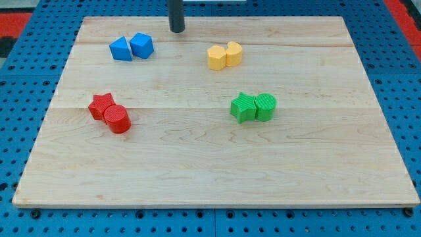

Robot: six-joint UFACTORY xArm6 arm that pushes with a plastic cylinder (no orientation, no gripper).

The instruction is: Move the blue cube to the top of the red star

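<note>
resting near the far edge of the wooden board (217, 164), my tip (177, 30) stands just right of and slightly beyond the two blue blocks, apart from both. i have no fingers to clench or release, only the straight dark rod, and it grasps nothing.

the blue cube (141, 45) sits in the far left part of the board, touching a blue triangular block (120, 49) on its left. my tip is closer to the cube than to anything else, yet a gap of bare wood shows between them.

the red star (101, 105) lies nearer and further left, well apart from the blue pair, with a red cylinder (118, 119) touching it on its near right side. the wood just beyond the star, between it and the blue blocks, is bare.

to the right of my tip, a yellow pair sits close together: a yellow hexagonal block (216, 57) and, touching it on the right, a second yellow block (233, 53) whose shape i cannot make out for certain.

nearer and to the right, a green star (243, 108) touches a green cylinder (266, 106) on its right.

around the board lies a blue pegboard surface (26, 79).
</note>
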